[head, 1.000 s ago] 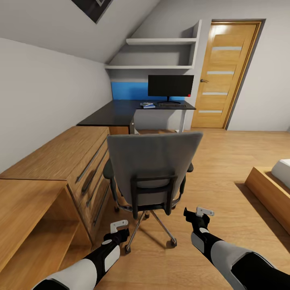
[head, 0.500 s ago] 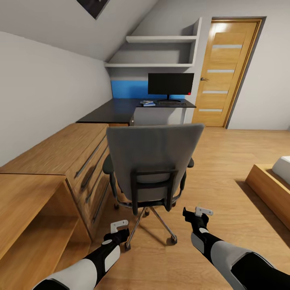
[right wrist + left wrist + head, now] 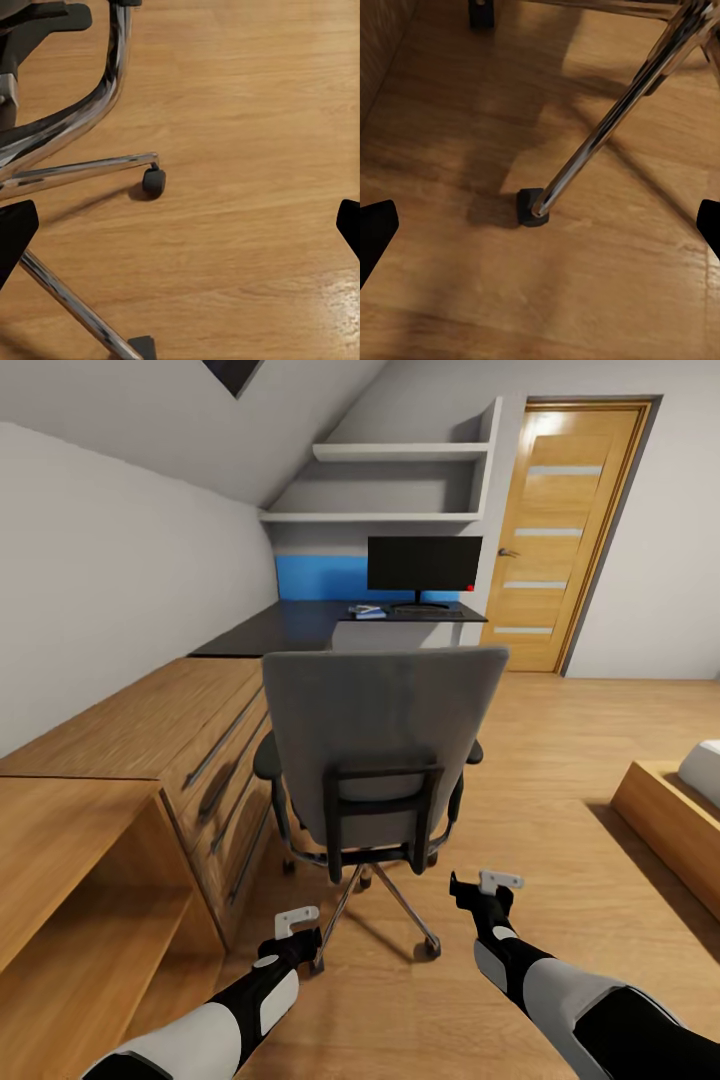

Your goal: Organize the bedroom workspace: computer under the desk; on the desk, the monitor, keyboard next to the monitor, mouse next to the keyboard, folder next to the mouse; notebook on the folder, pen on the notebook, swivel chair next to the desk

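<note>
Swivel chair (image 3: 385, 745) beside wooden cabinet (image 3: 150, 750)

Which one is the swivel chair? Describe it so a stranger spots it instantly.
Start at the long wooden cabinet with metal bar handles along the left wall. Right beside it, mid-floor, stands the grey upholstered office chair, back toward the camera. Nothing else here has a chrome five-star base on casters.

The swivel chair (image 3: 380, 750) stands between the robot and the desk (image 3: 300, 625); bare wooden floor (image 3: 560, 740) lies open on its right.
</note>
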